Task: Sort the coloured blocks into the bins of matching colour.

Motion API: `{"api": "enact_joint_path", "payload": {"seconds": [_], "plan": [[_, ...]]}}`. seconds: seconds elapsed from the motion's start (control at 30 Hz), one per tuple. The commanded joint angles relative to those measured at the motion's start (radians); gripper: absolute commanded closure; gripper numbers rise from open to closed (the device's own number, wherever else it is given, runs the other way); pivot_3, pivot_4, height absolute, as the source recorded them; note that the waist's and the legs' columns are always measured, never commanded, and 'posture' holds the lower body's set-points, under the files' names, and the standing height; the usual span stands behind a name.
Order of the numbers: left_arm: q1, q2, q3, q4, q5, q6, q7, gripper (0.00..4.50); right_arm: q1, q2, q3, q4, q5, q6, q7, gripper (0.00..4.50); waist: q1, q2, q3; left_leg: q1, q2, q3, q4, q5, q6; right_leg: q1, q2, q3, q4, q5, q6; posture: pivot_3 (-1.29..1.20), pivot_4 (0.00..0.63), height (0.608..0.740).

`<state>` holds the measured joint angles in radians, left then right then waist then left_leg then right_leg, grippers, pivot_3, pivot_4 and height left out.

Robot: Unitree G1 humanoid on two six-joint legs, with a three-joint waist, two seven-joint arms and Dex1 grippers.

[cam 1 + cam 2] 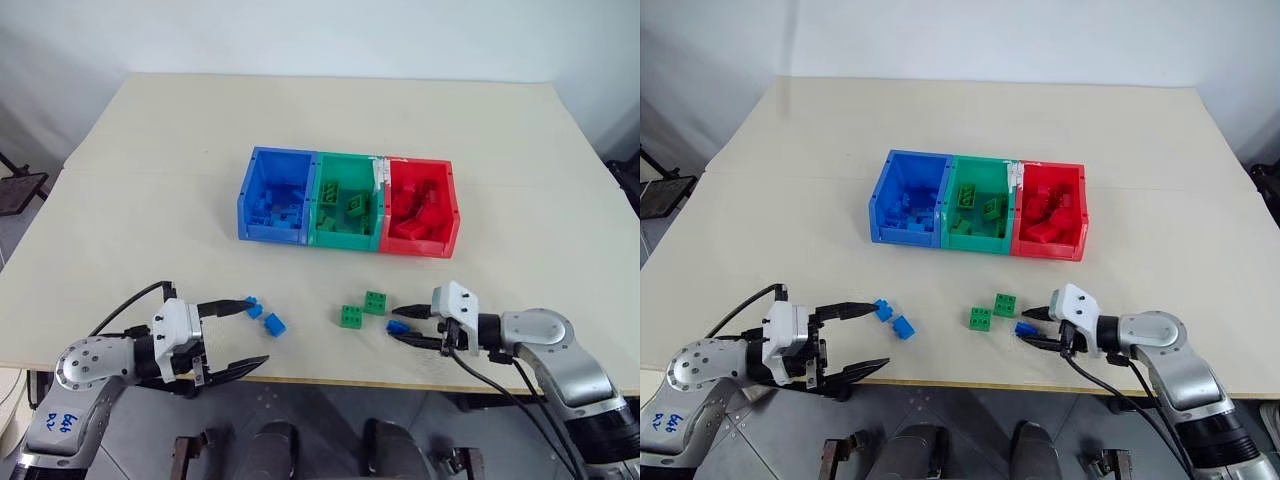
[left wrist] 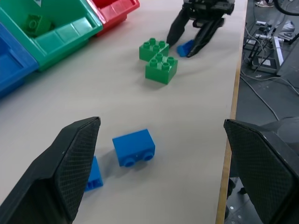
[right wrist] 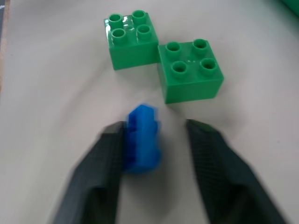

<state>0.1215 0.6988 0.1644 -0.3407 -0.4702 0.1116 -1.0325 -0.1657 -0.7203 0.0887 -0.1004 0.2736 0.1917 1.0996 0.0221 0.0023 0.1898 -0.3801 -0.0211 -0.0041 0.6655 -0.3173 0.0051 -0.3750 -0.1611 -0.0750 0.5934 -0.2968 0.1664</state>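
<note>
Blue block [image 3: 142, 138] on surface [image 1: 150, 180] between right claw [image 1: 403, 325] fingers, one touching, gap remaining. Left claw [image 1: 240, 335] wide, empty.

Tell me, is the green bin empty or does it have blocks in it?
Not empty. The green bin already has several green blocks inside.

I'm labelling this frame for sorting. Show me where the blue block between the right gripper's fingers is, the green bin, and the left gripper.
blue block [image 3: 142, 139], right wrist view, on its side face.
green bin [image 1: 345, 240], left eye view, on its front wall.
left gripper [image 1: 252, 331], left eye view, midway between its open fingertips.
</note>
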Motion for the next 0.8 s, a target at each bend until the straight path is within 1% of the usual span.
{"api": "enact_joint_path", "payload": {"seconds": [0.03,0.07,0.17,0.27,0.33,0.4,0.53,0.6,0.67,0.7,0.8], "plan": [[0.005,-0.006,0.028,-0.025,-0.016,-0.009,0.018,0.0,-0.012,-0.016,-0.012,0.036,0.003,-0.048,0.042,3.81,0.0,0.0,0.0,0.0,0.0,0.001,0.0,0.0,0.0,0.0,0.0,0.0,0.0,0.0,0.0,0.0,0.15,0.74],[0.005,-0.01,0.031,-0.024,-0.016,-0.011,0.022,0.0,-0.022,-0.013,-0.017,0.047,0.012,-0.067,0.056,4.02,0.0,0.0,0.0,0.0,0.0,0.001,0.0,0.0,0.0,0.0,0.0,0.0,0.0,0.0,0.0,0.0,0.15,0.74],[0.007,-0.024,0.043,-0.02,-0.016,-0.018,0.04,0.0,-0.057,0.009,-0.047,0.053,0.092,-0.062,0.103,4.02,0.0,0.0,0.0,0.0,0.0,0.002,0.0,0.0,0.0,0.0,0.0,0.0,0.0,0.0,0.0,0.0,0.15,0.74],[0.01,-0.05,0.074,-0.028,-0.035,-0.014,0.078,0.0,-0.112,0.029,-0.08,0.04,0.18,0.002,0.114,4.02,-0.004,0.0,0.0,0.0,0.0,0.002,0.0,0.0,0.0,0.0,0.0,0.0,0.0,0.0,0.0,0.0,0.15,0.74],[0.027,-0.072,0.118,-0.037,-0.059,0.0,0.118,0.0,-0.195,0.062,-0.098,0.03,0.243,0.075,0.086,4.02,-0.01,0.0,0.0,0.0,0.001,0.001,0.0,0.0,0.0,0.0,0.0,0.0,0.0,0.0,0.0,0.0,0.15,0.74],[0.047,-0.082,0.145,-0.038,-0.065,0.001,0.136,0.0,-0.261,0.086,-0.101,0.036,0.262,0.119,0.06,4.02,-0.018,0.0,0.0,0.0,0.002,-0.002,0.0,0.0,-0.001,0.0,0.001,0.0,0.0,0.0,0.0,0.0,0.15,0.74],[0.084,-0.095,0.188,-0.036,-0.072,-0.003,0.165,0.0,-0.394,0.145,-0.074,0.089,0.243,0.153,0.01,4.02,-0.022,0.0,0.0,0.0,0.002,-0.003,0.0,0.0,-0.001,0.0,0.001,0.0,0.0,0.0,0.0,0.0,0.15,0.74],[0.105,-0.109,0.224,-0.035,-0.073,-0.007,0.19,0.0,-0.507,0.211,-0.032,0.143,0.207,0.155,-0.024,4.02,-0.027,0.0,0.0,0.0,0.001,-0.002,0.0,0.0,-0.001,0.0,0.001,0.0,0.0,0.0,0.0,0.0,0.15,0.74],[0.121,-0.117,0.253,-0.029,-0.07,-0.012,0.209,0.0,-0.605,0.3,0.013,0.209,0.154,0.143,-0.081,4.02,-0.032,0.0,0.0,0.0,0.001,-0.001,0.0,0.0,-0.001,-0.002,0.001,0.001,0.001,0.0,0.0,0.0,0.15,0.74],[0.123,-0.119,0.26,-0.026,-0.068,-0.014,0.214,0.0,-0.63,0.328,0.023,0.231,0.136,0.134,-0.095,4.02,-0.034,0.0,0.0,0.0,0.002,-0.002,0.0,0.0,-0.001,-0.002,0.001,0.001,0.002,0.0,-0.001,0.0,0.15,0.74],[0.15,-0.132,0.287,-0.022,-0.068,-0.016,0.231,0.0,-0.749,0.461,0.079,0.372,0.027,0.076,-0.204,4.02,-0.042,0.0,0.0,0.0,0.002,-0.002,-0.001,-0.001,-0.002,-0.004,0.002,0.0,0.004,-0.001,-0.002,0.0,0.15,0.74]]}}
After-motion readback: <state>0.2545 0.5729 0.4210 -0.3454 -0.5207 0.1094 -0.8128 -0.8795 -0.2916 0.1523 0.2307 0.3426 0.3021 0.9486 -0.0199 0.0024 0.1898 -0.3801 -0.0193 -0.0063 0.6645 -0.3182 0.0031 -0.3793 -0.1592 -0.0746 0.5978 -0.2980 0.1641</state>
